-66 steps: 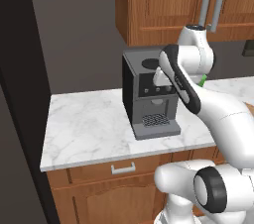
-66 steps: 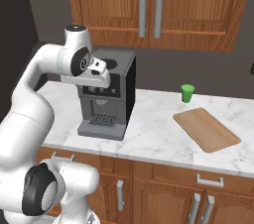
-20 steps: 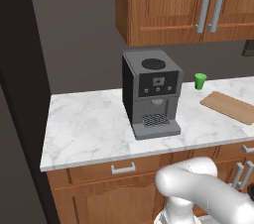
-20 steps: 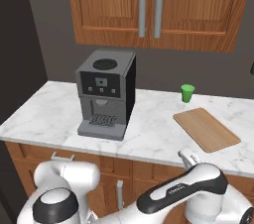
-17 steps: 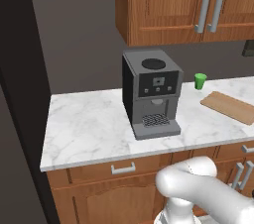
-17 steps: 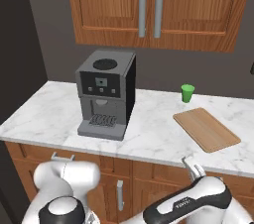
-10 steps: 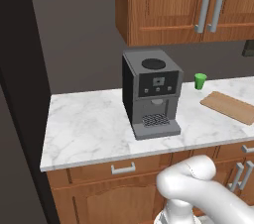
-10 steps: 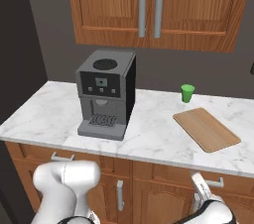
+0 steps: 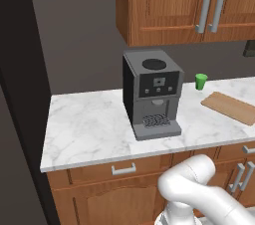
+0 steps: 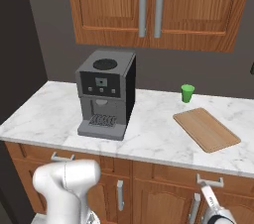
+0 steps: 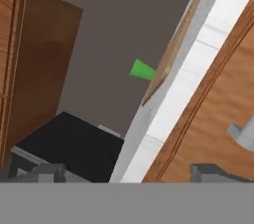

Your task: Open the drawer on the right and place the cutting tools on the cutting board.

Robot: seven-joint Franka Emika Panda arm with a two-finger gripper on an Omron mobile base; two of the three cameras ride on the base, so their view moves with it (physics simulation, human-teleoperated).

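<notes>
The end effector [image 11: 126,171], fingers spread wide and empty, sits low beside the shut drawer [image 10: 208,177] under the bench's right front edge, lined up for its handle [image 10: 210,181]; the cutting board [image 10: 206,129] lies bare above.

Cutting board [image 11: 174,44] edge-on, upper center-right, on counter edge [image 11: 163,114]. Green cup [image 11: 142,70] just left of it. Drawer front [image 11: 218,119] w/ grey handle [image 11: 241,134] right. 2 fingertips [image 11: 47,173] bottom, spread wide.

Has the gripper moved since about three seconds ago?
Yes. It went from beside the coffee machine down below the counter edge, to the right drawer's handle.
</notes>
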